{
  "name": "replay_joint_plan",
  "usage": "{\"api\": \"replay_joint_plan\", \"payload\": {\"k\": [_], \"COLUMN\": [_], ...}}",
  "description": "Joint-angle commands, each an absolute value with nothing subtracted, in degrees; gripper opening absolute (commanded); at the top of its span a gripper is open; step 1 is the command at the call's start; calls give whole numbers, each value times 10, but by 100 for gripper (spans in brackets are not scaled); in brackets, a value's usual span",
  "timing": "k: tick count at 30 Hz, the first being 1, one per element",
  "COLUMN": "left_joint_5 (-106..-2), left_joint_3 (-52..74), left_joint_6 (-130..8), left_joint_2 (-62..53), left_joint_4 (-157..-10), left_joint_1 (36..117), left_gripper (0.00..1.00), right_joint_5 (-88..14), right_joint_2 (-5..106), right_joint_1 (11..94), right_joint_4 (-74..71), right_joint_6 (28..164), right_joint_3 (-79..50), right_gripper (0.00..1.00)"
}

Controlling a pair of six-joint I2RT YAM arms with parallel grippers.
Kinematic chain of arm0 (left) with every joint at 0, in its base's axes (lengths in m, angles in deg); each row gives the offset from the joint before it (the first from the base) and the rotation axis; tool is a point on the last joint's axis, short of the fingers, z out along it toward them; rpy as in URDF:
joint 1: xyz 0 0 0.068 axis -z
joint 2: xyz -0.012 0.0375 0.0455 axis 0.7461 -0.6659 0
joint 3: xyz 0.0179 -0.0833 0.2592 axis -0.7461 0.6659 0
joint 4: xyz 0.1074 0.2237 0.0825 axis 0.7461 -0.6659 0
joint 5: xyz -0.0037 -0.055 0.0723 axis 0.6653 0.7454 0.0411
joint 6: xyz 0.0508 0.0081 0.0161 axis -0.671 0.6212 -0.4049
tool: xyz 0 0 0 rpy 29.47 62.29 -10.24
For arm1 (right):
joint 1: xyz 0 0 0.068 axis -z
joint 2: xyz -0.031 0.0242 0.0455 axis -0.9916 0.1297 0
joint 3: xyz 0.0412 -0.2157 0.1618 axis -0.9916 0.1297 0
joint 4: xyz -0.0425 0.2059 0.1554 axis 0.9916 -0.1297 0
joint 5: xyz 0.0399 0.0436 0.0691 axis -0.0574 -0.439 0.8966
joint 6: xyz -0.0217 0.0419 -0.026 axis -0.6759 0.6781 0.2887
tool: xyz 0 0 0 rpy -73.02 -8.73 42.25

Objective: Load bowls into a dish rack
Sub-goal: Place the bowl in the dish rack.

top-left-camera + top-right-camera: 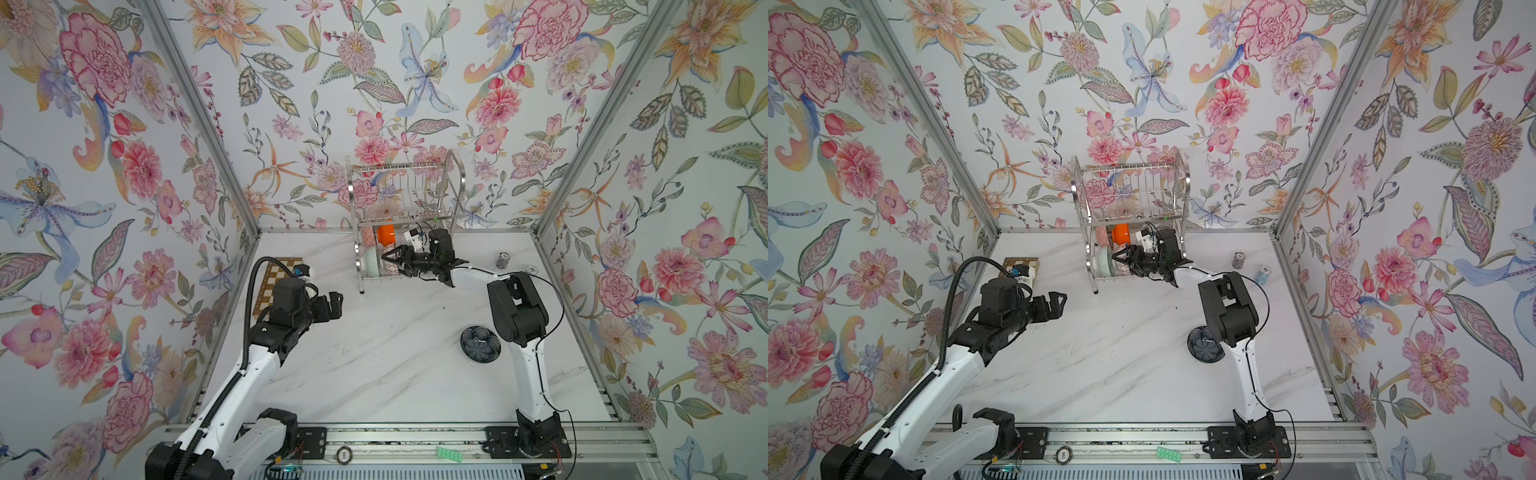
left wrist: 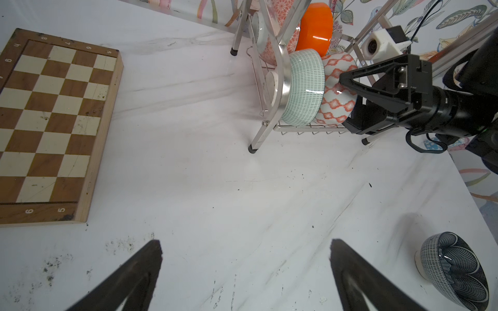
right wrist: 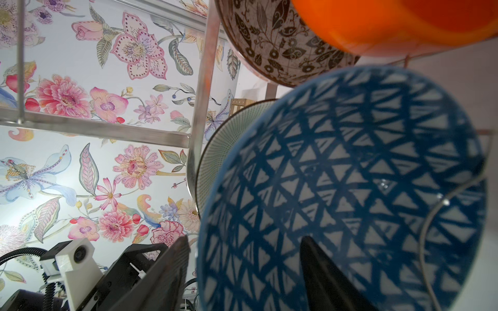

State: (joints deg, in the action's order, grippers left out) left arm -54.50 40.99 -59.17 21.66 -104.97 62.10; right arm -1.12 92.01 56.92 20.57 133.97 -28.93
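In a top view, the right hand [image 1: 390, 261] is reaching into the 2-tier chrome wire dish rack [image 1: 399, 193]. Right wrist view: released fingers [image 3: 323, 269] are straddling the racked blue triangle-patterned bowl [image 3: 350, 167] at the rim, probably slick, fragile.

Busy floral wallpaper [image 1: 291, 83] encloses a white marble tabletop [image 1: 395, 357].

Jaws wide apart on left gripper [image 2: 245, 243] and right gripper [image 3: 245, 239] alike.
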Motion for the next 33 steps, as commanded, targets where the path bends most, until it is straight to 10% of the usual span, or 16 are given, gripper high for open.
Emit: {"api": "replay_joint_plan", "payload": {"k": [1, 33], "left_joint_5": [-547, -554], "left_joint_3": [413, 411], "left_joint_6": [-598, -604], "left_joint_2": [219, 217], "left_joint_4": [-1056, -1058], "left_joint_1": [628, 631], "left_gripper": [99, 99], "right_joint_5": [-53, -295], "right_joint_2": [909, 845], "right_joint_1": [564, 520], "right_joint_4": [270, 515], "right_joint_6": [1363, 1351], "right_joint_3": [-258, -72], "right_gripper": [69, 75]}}
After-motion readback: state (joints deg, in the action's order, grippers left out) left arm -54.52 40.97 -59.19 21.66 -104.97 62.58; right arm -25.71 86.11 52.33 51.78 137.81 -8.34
